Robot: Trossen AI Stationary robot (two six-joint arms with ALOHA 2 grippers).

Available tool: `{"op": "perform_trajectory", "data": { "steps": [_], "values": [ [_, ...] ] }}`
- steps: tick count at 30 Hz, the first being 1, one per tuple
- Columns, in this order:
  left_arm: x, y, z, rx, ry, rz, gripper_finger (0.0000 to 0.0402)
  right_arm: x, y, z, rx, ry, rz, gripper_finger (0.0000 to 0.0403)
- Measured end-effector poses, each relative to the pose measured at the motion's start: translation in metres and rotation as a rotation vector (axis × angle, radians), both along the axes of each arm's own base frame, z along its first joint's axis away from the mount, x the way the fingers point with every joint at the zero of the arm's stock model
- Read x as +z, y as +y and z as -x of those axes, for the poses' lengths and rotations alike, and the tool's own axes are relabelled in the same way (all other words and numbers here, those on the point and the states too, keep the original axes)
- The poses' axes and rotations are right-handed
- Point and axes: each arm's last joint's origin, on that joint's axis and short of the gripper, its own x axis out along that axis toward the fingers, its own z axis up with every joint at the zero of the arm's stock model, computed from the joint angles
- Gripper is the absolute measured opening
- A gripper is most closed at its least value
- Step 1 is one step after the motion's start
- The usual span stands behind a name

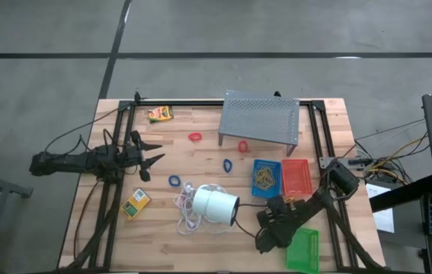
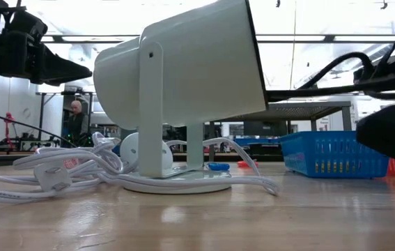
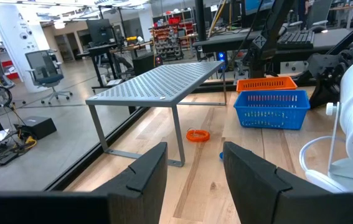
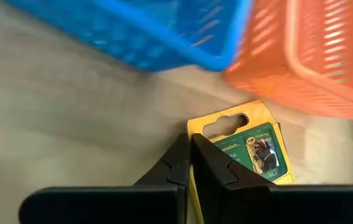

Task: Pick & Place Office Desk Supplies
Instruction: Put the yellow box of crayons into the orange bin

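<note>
My right gripper (image 4: 190,149) is shut at the near right of the table, at a small yellow box (image 4: 251,149), with the blue tray (image 4: 164,31) and red tray (image 4: 313,56) just beyond it. In the high view the box (image 1: 295,202) shows below those trays. My left gripper (image 1: 152,155) hangs open over the table's left side, touching nothing. Red loops (image 1: 194,137) (image 1: 242,144) and blue loops (image 1: 227,164) (image 1: 174,181) lie flat mid-table. The blue tray (image 1: 266,177) holds tan rubber bands. Two more yellow boxes (image 1: 160,113) (image 1: 136,203) lie at the left, and a green tray (image 1: 302,250) sits at the near right. My right gripper has the small yellow box by one long edge (image 4: 193,163), which runs into the seam between the shut fingers. The fingers point toward the table's far edge and the trays. The box's hang-tab end (image 4: 226,126) points toward them. The box is not lifted clear.
A big white cylinder (image 1: 216,204) with loose white cord (image 1: 185,205) stands near the table's middle, left of my right arm. The grey perforated stand (image 1: 260,120) is at the far edge. Bare wood (image 1: 162,243) lies along the near left.
</note>
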Motion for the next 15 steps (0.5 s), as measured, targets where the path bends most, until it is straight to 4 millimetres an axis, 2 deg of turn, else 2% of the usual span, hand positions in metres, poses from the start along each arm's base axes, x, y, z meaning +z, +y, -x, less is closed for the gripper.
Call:
{"op": "perform_trajectory", "data": {
  "steps": [11,15],
  "values": [
    [0.0,0.0,0.0,0.0,0.0,0.0,0.0159,0.014,0.017,-0.022,0.27,-0.044,-0.119,0.0008],
    [0.0,0.0,0.0,0.0,0.0,0.0,0.0159,0.019,0.021,-0.028,0.316,-0.059,-0.146,0.0008]
  ]
}}
